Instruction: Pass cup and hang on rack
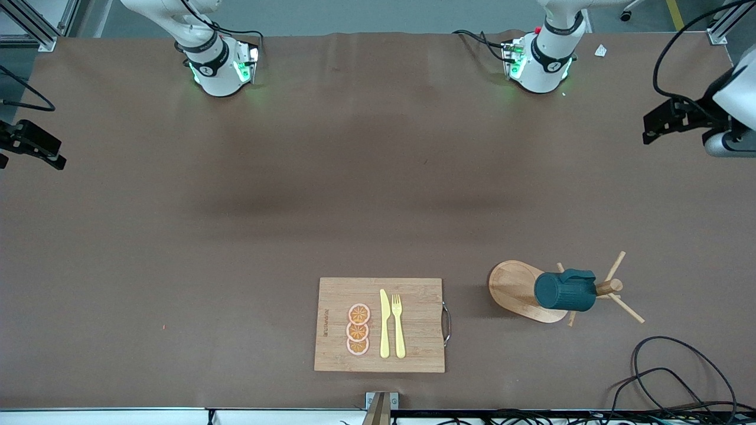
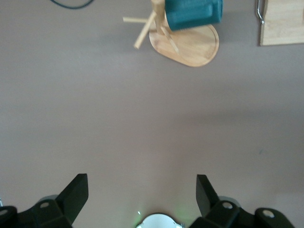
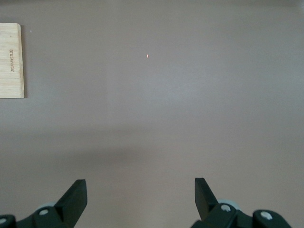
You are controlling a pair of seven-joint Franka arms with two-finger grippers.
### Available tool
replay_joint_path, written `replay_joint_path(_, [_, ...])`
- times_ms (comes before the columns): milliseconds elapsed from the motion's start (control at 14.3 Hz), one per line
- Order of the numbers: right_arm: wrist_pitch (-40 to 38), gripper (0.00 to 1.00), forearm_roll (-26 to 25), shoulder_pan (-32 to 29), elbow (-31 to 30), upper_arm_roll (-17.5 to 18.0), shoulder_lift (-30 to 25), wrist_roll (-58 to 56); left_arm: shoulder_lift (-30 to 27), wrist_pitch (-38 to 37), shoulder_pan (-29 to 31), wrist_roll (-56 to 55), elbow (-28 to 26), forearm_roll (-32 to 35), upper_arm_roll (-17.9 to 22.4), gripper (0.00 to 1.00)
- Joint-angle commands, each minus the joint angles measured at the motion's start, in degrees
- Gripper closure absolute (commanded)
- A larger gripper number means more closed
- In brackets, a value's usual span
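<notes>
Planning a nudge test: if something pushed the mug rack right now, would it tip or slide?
The rack likely slides rather than tips: its flat oval base looks broad. The cup hanging high on a peg probably makes it top-heavy toward that side. Its thin pegs look fragile.

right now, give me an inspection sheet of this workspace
surface: brown table, bare across the middle
job's things: cup hangs on its side on the rack, toward the left arm's end of the table
clutter: cutting board beside the rack, carrying three orange slices, a yellow knife and a yellow fork
grippers: left gripper open, empty, over bare table; right gripper open, empty, over bare table; left arm moves, right arm waits
cables: black loops at the table edge nearest the front camera, near the rack; cables at both arm bases
surroundings: metal frame corners at the table ends
</notes>
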Motion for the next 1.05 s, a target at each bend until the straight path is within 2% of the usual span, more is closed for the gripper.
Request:
replay_joint_path(0, [0.8,0.0,-1.1,0.2,-1.6,-0.1,-1.4,-0.6,-7.6,4.3,-3.0,0.4,-9.9,-1.9,3.6,0.0])
replay_joint_path(139, [1.1,0.0,-1.1,0.2,-1.6,-0.1,-1.4,-0.7,-8.8,4.6,-3.1,0.4,-11.6,-1.9,4.0,0.0])
replay_joint_path(976, [2.4,0.0,-1.0,0.0,-2.1,-0.2,-1.5,-0.6,-8.8,3.8,-3.9,-1.3,-11.5,-2.0,2.8,0.0])
